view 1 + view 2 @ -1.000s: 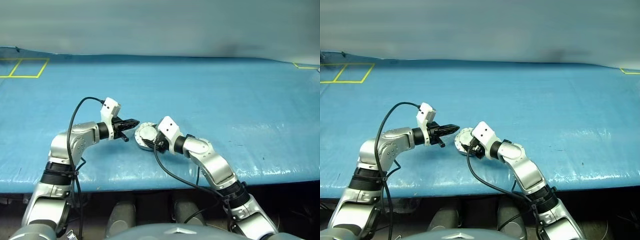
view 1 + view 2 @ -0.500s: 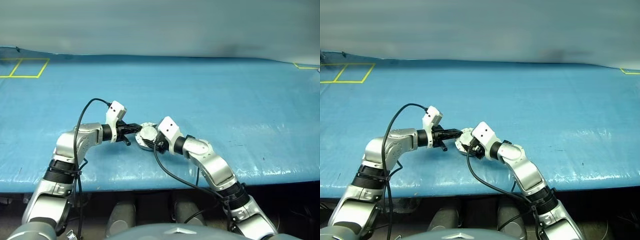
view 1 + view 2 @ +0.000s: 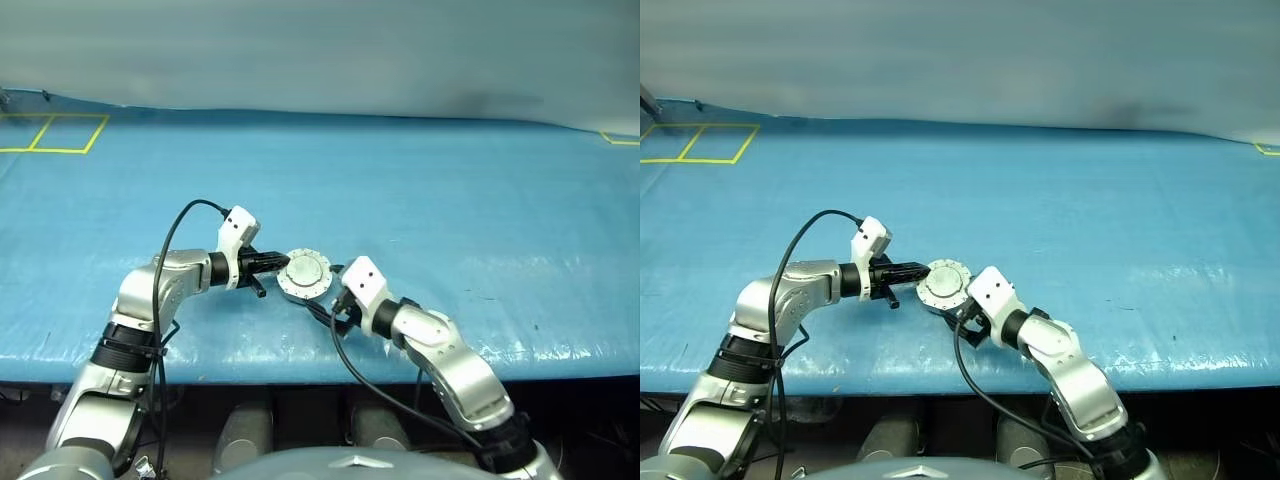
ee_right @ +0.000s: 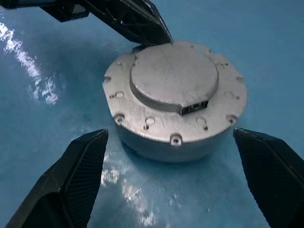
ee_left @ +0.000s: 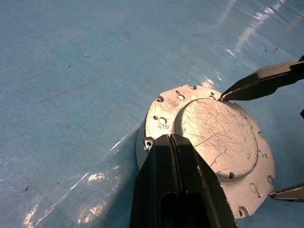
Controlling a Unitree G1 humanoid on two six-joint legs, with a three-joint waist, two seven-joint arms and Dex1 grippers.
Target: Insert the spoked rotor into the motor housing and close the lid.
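Blue table cover (image 3: 450, 190), glossy, wrinkled, catching glare along the near edge; yellow taped squares (image 3: 55, 132) far off at 10 o'clock from the work

Motor housing (image 3: 305, 276) sits on the cover near the front edge, between the two arms; a squat round grey metal puck, dull cast finish, small screw holes round the flange; lid (image 4: 173, 76) lies flat on top, plain outer face up, raised centre scratched; spoked rotor hidden, presumably inside

Change since half a second ago: right gripper (image 4: 175, 166) has let go and drawn back toward 5 o'clock of the housing; jaws now spread wide, one finger either side of the puck, touching nothing; a second ago it was hard up against the housing

Left gripper (image 5: 172, 142), jaws pressed together, holding nothing, tip resting at the lid's rim on the 9 o'clock side; it has crept in from farther off

Reading: lid looks seated; task appears all but done; left tip likely steadying or pressing it home
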